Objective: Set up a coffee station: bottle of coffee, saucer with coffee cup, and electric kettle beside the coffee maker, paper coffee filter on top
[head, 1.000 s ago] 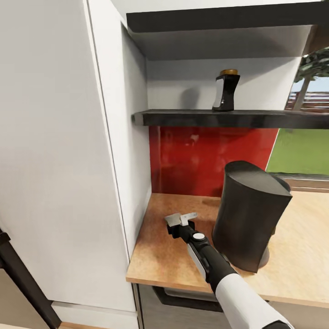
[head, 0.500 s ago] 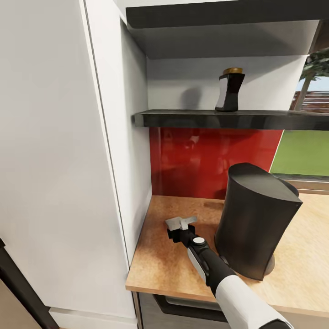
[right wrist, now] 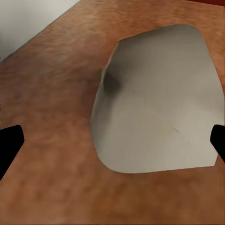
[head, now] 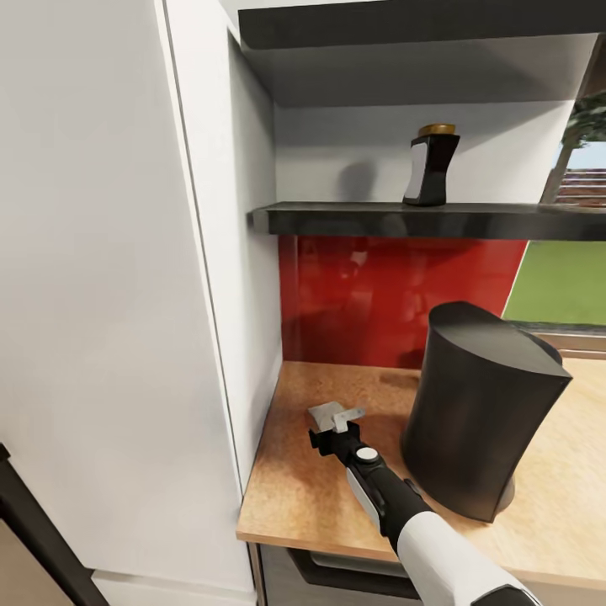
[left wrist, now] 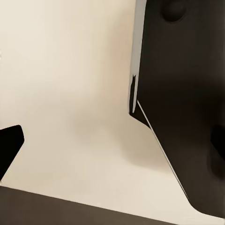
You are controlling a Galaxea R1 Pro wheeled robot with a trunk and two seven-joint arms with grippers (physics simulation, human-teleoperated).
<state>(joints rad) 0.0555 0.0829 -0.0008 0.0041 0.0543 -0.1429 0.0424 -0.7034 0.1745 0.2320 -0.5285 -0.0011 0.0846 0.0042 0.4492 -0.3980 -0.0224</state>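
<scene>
I'm easing my right hand (head: 337, 418), spread wide, around the paper coffee filter (right wrist: 157, 101) (coffee maker (head: 480, 408) at three o'clock); next, clench and lift.

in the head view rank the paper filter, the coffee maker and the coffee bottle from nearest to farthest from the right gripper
1. Paper coffee filter: at the right gripper fingertips, on the countertop.
2. Coffee maker: beside the arm, on its right.
3. Bottle of coffee: up on the kitchen shelf.

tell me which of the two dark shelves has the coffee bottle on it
The lower, thinner kitchen shelf just above the red backsplash; the bottle of coffee stands upright on it. The thicker upper shelf sits above the bottle.
</scene>
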